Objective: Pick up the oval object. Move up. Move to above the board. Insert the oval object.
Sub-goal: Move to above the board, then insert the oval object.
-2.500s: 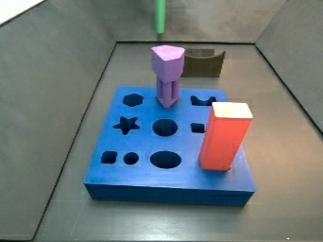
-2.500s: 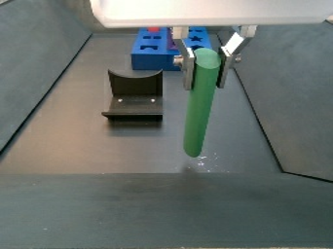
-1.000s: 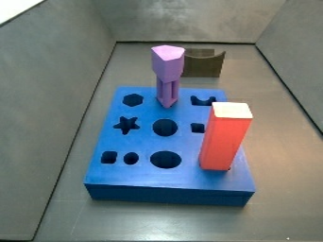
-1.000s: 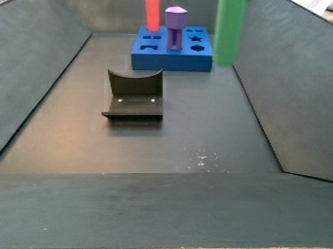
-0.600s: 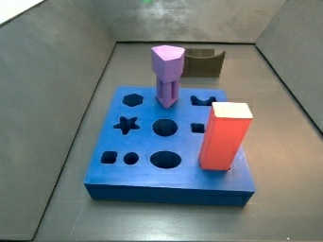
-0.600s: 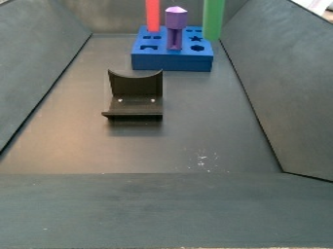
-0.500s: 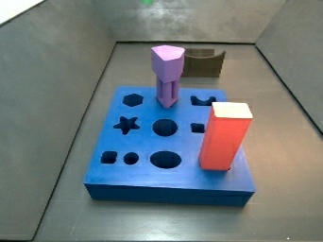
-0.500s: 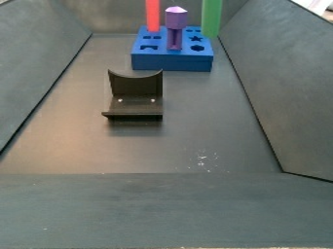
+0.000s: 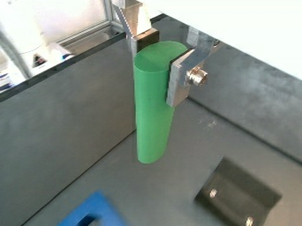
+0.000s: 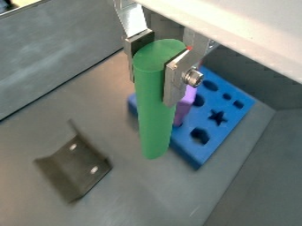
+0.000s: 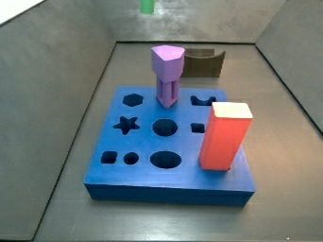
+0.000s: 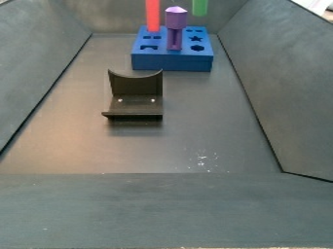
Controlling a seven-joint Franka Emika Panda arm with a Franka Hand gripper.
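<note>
We see the gripper (image 10: 160,53) high up, fingers (image 9: 179,78) clamped on the upright green peg (image 9: 154,106). Peg bottom hangs free of the counter (image 10: 71,97), beside the blue board (image 10: 218,132); fixture (image 10: 73,166) sits well apart.

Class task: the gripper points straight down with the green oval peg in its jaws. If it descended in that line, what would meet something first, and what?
Probably the green oval peg, hanging below the gripper, would meet the blue board near its edge, or the floor beside it; depth is unclear.
</note>
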